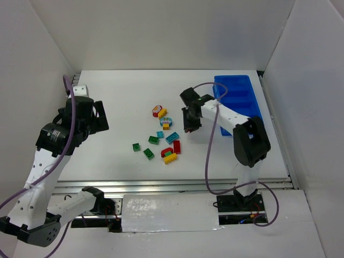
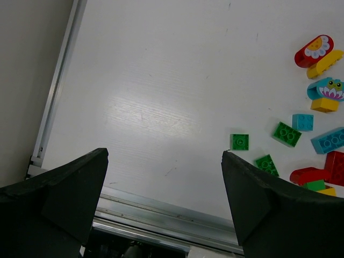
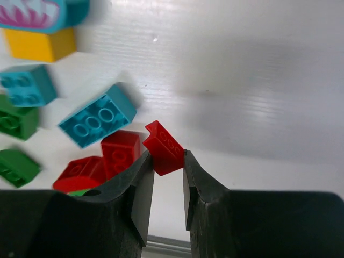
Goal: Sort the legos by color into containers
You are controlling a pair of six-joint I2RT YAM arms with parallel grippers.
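Pinching a small red brick (image 3: 164,146) between its fingertips, the right gripper (image 3: 164,161) has the piece tilted, one corner poking up above the pads, and it appears lifted off the white table (image 1: 118,91). From the top view that right gripper sits just right of the loose legos (image 1: 164,140) and left of the blue bin (image 1: 236,88).

That bin stands at the far right of the table, long side running away from the arms, its dividers cutting it into a row of compartments. The parts of the compartments that show read as plain blue; the near end is hidden behind the right arm, so its contents cannot be told.

On the table under the wrist lie a teal brick (image 3: 98,115), another red one (image 3: 119,150), a yellow block (image 3: 37,44) and greens.

Over on the left, the left gripper (image 2: 164,183) is spread wide, holding nothing, with a green square (image 2: 239,141) near its right finger.
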